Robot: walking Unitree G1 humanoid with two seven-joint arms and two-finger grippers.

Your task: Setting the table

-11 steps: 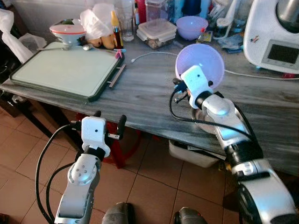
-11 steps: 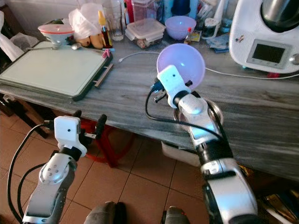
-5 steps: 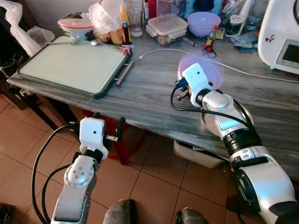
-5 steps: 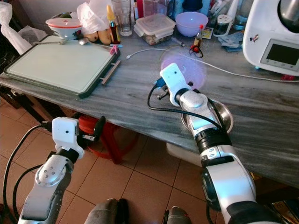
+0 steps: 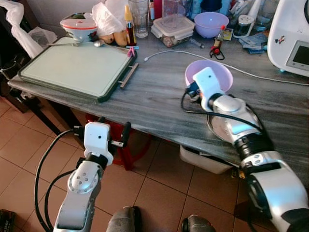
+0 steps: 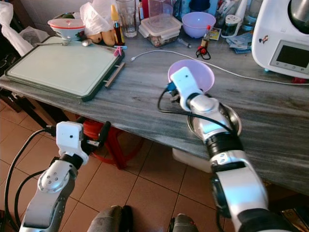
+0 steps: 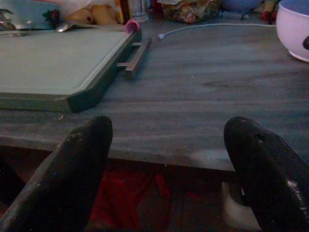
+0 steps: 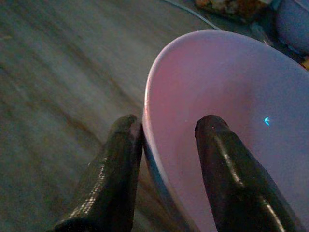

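My right gripper [image 8: 169,123] is shut on the rim of a lilac bowl [image 5: 220,72], one finger [image 8: 219,159] inside and the other outside. The bowl stands upright, low over or on the grey marble table [image 5: 154,96], mid-right, beside a shallow steel dish [image 5: 218,131] that lies under my right forearm. My left gripper [image 5: 113,126] hangs open and holds nothing just in front of the table's front edge, facing the tabletop. A green-rimmed tray [image 5: 72,67] lies at the table's left.
Along the back stand a second lilac bowl [image 5: 211,24], a lidded food box [image 5: 173,30], a glass [image 5: 140,17] and a red-rimmed bowl [image 5: 78,26]. A white appliance [image 5: 292,38] is at the far right. A white cable [image 5: 169,52] crosses the table. A red stool [image 5: 120,145] is underneath.
The right gripper has brought the bowl down from a raised, tilted pose to upright near the tabletop. The view has shifted. The left arm has stayed put.
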